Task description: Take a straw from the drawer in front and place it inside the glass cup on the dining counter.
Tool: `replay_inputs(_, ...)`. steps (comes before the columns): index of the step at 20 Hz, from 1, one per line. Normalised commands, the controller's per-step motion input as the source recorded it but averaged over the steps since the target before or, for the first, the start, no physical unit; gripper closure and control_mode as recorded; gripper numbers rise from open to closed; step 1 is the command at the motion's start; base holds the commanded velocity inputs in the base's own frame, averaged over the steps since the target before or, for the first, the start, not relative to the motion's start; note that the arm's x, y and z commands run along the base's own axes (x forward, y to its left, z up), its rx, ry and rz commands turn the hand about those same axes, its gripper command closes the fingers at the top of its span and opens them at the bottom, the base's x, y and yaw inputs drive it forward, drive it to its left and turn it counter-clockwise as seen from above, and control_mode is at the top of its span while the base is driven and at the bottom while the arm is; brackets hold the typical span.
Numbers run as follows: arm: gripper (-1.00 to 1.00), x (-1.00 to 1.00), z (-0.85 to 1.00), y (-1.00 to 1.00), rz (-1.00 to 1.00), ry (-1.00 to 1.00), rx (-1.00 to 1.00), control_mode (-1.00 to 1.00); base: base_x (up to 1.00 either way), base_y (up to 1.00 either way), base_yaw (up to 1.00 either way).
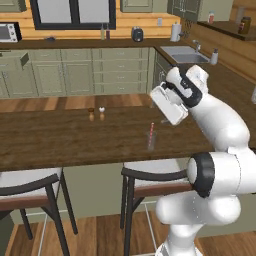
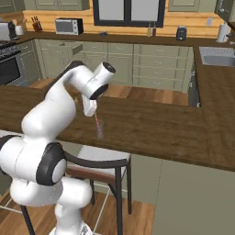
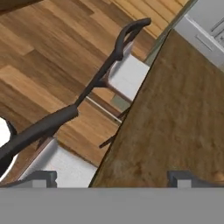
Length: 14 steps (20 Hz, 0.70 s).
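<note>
Gripper (image 3: 113, 177) fingers stand wide apart with nothing between them; in the hand view the two dark tips sit at the far left and far right of the lower edge, and the gap shows just the dining counter (image 3: 175, 113) edge, a stool (image 3: 127, 74) and the floor. From the left base view the hand (image 1: 170, 102) hangs above the counter, up and to the right of the straw (image 1: 151, 132).

Straw: stands nearly upright in the glass cup (image 1: 151, 141), which rests on the dining counter near its front edge, above the seat of the right-hand stool in the left base view. The right base view confirms this, the pink stick (image 2: 97, 124) rising from the faint tumbler just below the hand. Long axis is close to vertical, with a slight lean.

Judgement: the placing appears done; the straw is in the cup and free of the fingers. The straw now lies below the hand and slightly toward the counter's front. Any further move should be a lift clear, straight up and away, since a sideways sweep at this height could clip the straw's top and tip the light tumbler.

Two small shakers (image 1: 96, 114) stand well apart to the left, and are of no concern
</note>
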Motion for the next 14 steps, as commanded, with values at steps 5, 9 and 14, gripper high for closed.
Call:
replay_inputs(5, -1.00, -0.25, 0.00, 0.96, 0.15, -0.05, -0.26, -1.00, 0.00, 0.00, 0.00)
replay_inputs(9, -1.00, -0.17, 0.00, 0.96, 0.14, 0.00, -0.22, -1.00, 0.00, 0.00, 0.00)
replay_inputs(14, -1.00, -0.16, -0.01, 0.92, 0.11, 0.00, -0.21, -1.00, 0.00, 0.00, 0.00)
